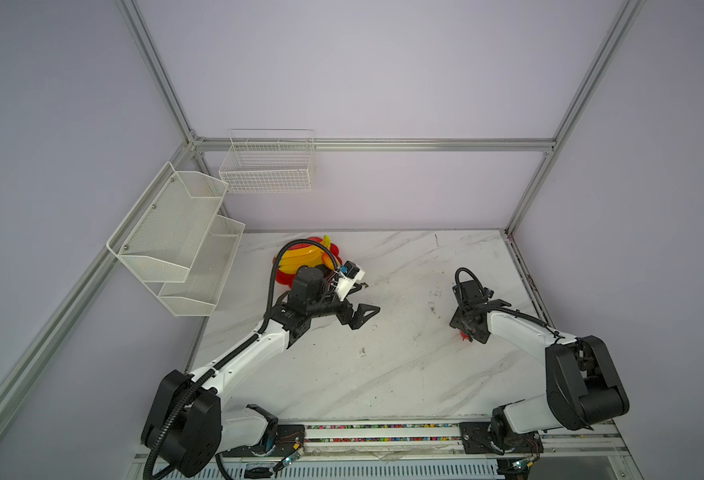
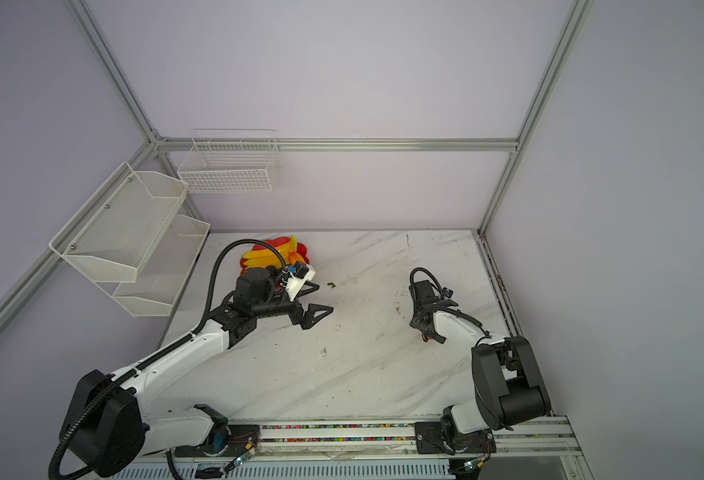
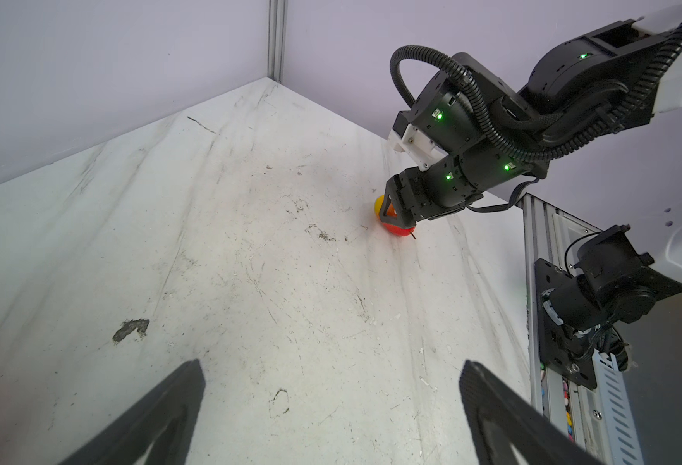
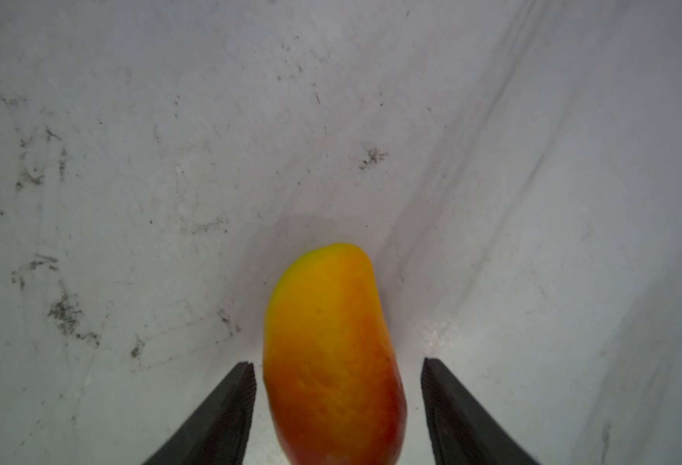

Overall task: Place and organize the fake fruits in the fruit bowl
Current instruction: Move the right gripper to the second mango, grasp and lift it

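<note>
Two black fingers (image 4: 218, 418) of the right hand (image 4: 337, 362) stand on both sides of a red-orange-yellow mango piece (image 4: 327, 322). The hand is not clenched: one finger is just beside the fruit, the other has a clear gap. The mango piece lies on the right part of the white marble desk (image 1: 383, 374). The left hand (image 1: 362, 298) is released, with its fingers spread wide and nothing between them. It is over the left middle of the desk. Just behind it, at the far left, is the red fruit bowl (image 1: 281, 277), with the yellow-orange banana bunch (image 1: 300, 255) lying in it. The left arm covers part of the bowl.
</note>
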Controlling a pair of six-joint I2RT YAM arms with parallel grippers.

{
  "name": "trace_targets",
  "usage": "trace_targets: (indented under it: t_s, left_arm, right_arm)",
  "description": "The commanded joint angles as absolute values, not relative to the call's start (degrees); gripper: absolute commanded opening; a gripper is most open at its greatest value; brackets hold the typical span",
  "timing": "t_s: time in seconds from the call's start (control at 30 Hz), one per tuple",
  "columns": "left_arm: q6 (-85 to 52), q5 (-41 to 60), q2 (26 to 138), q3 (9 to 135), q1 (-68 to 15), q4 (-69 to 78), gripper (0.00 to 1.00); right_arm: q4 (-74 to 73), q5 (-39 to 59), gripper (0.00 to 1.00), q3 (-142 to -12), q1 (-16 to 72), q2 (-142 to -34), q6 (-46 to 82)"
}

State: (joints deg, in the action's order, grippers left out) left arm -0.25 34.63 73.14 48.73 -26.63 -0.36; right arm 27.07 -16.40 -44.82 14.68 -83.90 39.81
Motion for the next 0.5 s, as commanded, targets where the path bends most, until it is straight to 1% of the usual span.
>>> trace_targets:
  t_s: [0.0,0.13,0.3,0.37,0.47]
  left_arm:
    - [0.8,34.4,72.4,48.8,-26.1,0.8,1.0]
    - [0.3,33.8,72.1,48.8,-25.3,1.0,1.0]
    - [-1.9,34.4,71.6,48.0,-21.6,3.3,1.0]
    - [-3.1,34.5,71.3,47.9,-19.2,4.2,1.0]
    - [-4.8,32.5,70.3,47.7,-14.0,5.1,1.0]
  right_arm:
    - [25.4,-16.0,0.62,-43.8,13.9,-84.7,39.2]
    - [24.6,-15.9,0.53,-44.3,13.8,-85.0,38.0]
    - [21.9,-14.1,0.48,-44.1,13.8,-83.8,34.5]
    - [20.0,-13.5,0.46,-44.3,13.8,-82.4,31.4]
    - [15.3,-9.4,0.45,-46.4,15.3,-80.2,27.4]
